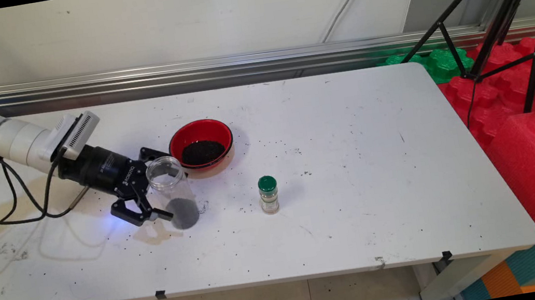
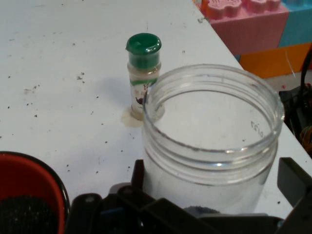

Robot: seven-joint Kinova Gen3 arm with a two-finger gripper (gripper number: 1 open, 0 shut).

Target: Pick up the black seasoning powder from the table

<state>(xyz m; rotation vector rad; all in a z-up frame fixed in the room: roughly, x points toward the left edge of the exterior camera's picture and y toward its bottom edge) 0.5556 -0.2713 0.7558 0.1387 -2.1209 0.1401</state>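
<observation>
On the white table [image 1: 327, 126], left of centre: my gripper [image 1: 155, 186] is clamped on a clear open jar [image 1: 171, 189]
I see a red bowl [image 1: 199, 128] of dark grains just beside it, then a small green-capped spice bottle [image 1: 268, 194] standing apart to the right

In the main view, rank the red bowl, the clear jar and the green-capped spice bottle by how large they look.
1. Red bowl, widest by far.
2. Clear jar, between the hand's fingers; taller than the bowl looks, but narrower.
3. Green-capped spice bottle, clearly smallest.
All three stand at similar depth, so nearness hardly skews this.
</observation>
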